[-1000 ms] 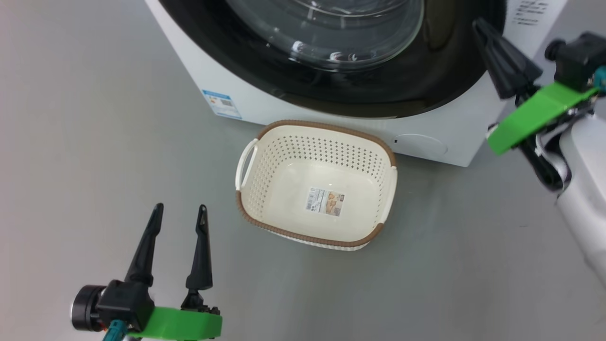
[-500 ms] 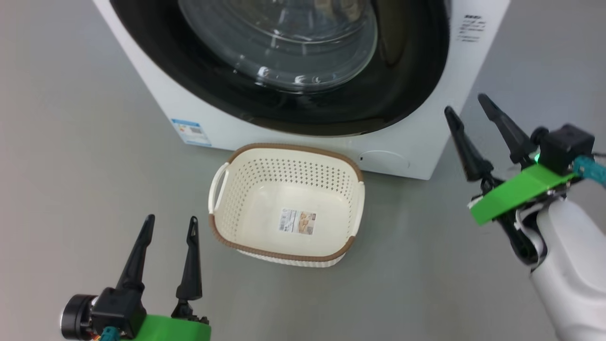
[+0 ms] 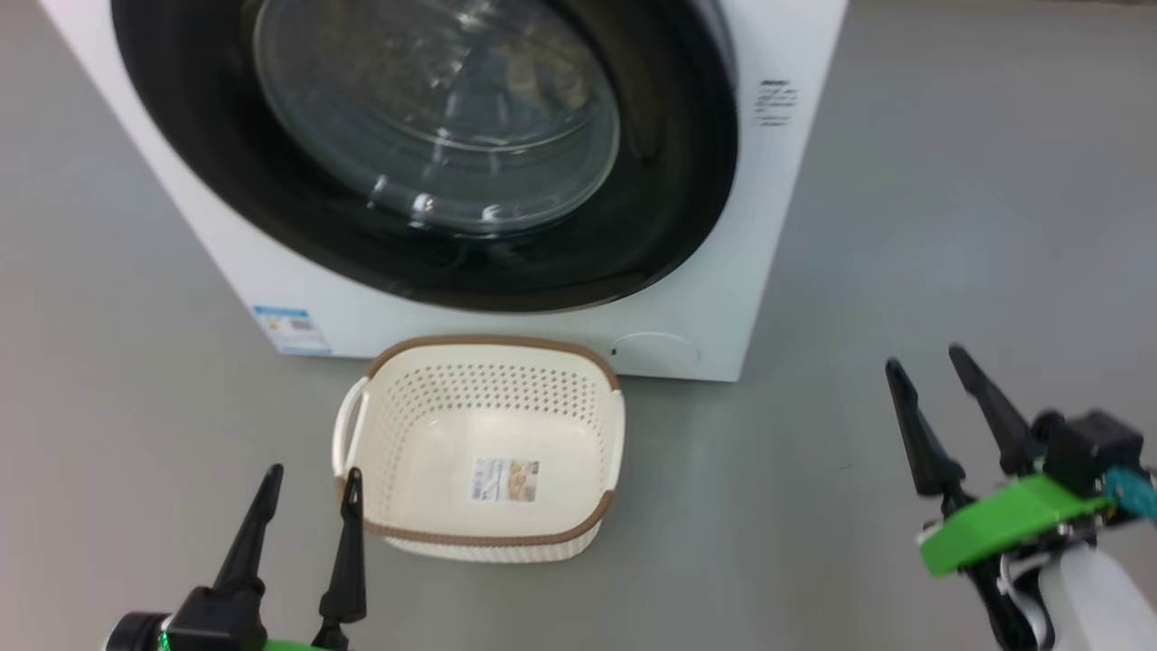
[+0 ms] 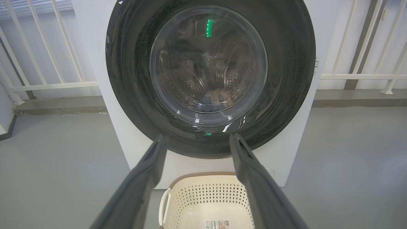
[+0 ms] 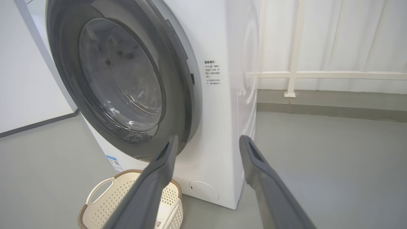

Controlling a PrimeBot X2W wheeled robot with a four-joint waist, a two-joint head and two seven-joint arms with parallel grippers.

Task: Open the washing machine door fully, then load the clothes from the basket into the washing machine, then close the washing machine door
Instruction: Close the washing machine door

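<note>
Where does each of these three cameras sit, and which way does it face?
Head view: on the robot's head, looking forward and down at the washing machine and the basket; left gripper and right gripper show at the lower corners, open.
Left wrist view: on the left wrist, facing the washing machine door squarely; its two fingers rise from below.
Right wrist view: on the right wrist, seeing the machine obliquely from its right; own fingers below.
Shared: all three catch door and basket.

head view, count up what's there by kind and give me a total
washing machine: 1
door: 1
basket: 1
grippers: 2, left gripper and right gripper, jaws open
stickers: 2, blue sticker on the machine, label in the basket
total: 7
</note>
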